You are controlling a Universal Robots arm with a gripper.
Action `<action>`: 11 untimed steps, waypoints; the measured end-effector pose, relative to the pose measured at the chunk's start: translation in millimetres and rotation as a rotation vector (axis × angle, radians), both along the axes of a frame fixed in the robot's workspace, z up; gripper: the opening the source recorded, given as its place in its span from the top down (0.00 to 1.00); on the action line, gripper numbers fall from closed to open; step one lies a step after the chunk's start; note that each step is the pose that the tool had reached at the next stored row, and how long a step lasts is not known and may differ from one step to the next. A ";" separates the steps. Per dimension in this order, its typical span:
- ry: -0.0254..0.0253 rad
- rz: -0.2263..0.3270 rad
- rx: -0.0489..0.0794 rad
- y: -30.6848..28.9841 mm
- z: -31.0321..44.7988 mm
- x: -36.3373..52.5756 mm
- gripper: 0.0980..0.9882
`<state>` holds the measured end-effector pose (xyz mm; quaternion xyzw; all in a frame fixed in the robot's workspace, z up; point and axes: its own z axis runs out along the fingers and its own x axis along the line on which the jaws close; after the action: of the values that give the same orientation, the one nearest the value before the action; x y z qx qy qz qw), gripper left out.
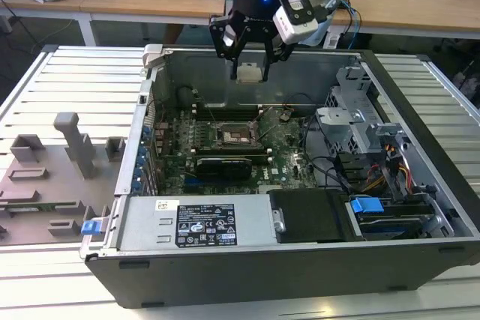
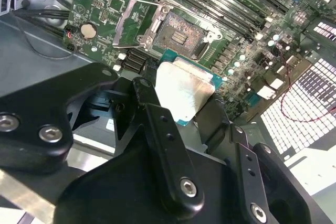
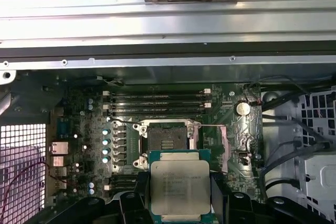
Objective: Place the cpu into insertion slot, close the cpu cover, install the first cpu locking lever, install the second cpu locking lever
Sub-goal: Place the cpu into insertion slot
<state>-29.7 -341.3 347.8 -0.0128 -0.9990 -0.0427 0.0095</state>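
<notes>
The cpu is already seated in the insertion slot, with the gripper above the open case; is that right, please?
Not quite: the cpu is held in the gripper, clear of the empty insertion slot, as the first wrist view shows. The gripper is above the open case.

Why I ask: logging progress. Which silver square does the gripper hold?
The cpu, the solid chip in the gripper; the windowed cover is open by the slot.

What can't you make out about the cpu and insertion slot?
cpu near corner: second wrist view, hidden behind the gripper linkage.
insertion slot one edge: first wrist view, covered by the cpu.
Slot contacts: exterior view, too small.
cpu underside: faces away in both wrist views.
</notes>
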 end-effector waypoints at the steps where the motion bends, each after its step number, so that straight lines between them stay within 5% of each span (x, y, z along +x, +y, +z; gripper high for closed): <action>1: 0.0001 0.000 0.000 0.0 -0.3 0.0 0.50; 11: -0.0001 0.000 0.000 0.0 -5.2 0.0 0.50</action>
<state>-29.7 -341.3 342.6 -0.0128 -0.9990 -0.0426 0.0094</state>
